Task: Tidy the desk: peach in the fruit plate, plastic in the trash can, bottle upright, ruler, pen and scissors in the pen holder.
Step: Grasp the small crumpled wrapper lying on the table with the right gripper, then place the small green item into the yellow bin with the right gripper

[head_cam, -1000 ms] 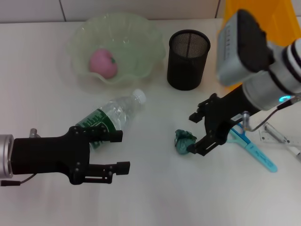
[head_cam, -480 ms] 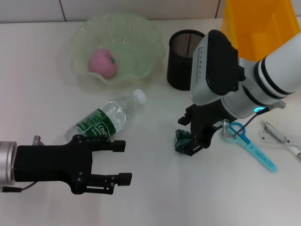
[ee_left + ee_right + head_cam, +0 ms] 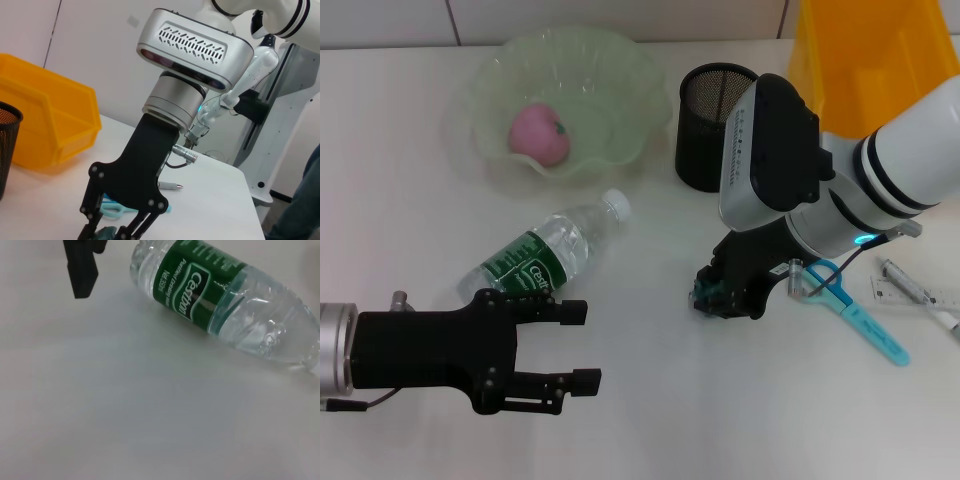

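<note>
The crumpled green plastic (image 3: 704,291) is seen just right of the frame's centre in the head view, on the white table (image 3: 650,410), and is clenched between the fingers of the right pincer (image 3: 717,296), which is lowered onto it from the upper right; in the left wrist view the same wad (image 3: 106,233) is pinched at the bottom edge by that pincer's black fingers. The blue scissors (image 3: 855,312) are laid just right of the pincer, with a pen (image 3: 920,294) and a clear ruler (image 3: 910,291) near the right edge. The black mesh pen holder (image 3: 716,125) is stood above the pincer, and the orange trash can (image 3: 870,60) fills the upper right corner. The bottle (image 3: 552,250) is lying on its side left of centre, cap toward the upper right. The peach (image 3: 539,133) is held in the pale green fruit plate (image 3: 630,90) at upper left. The left pincer (image 3: 575,344) is released, fingers spread, at lower left, just below the bottle.
</note>
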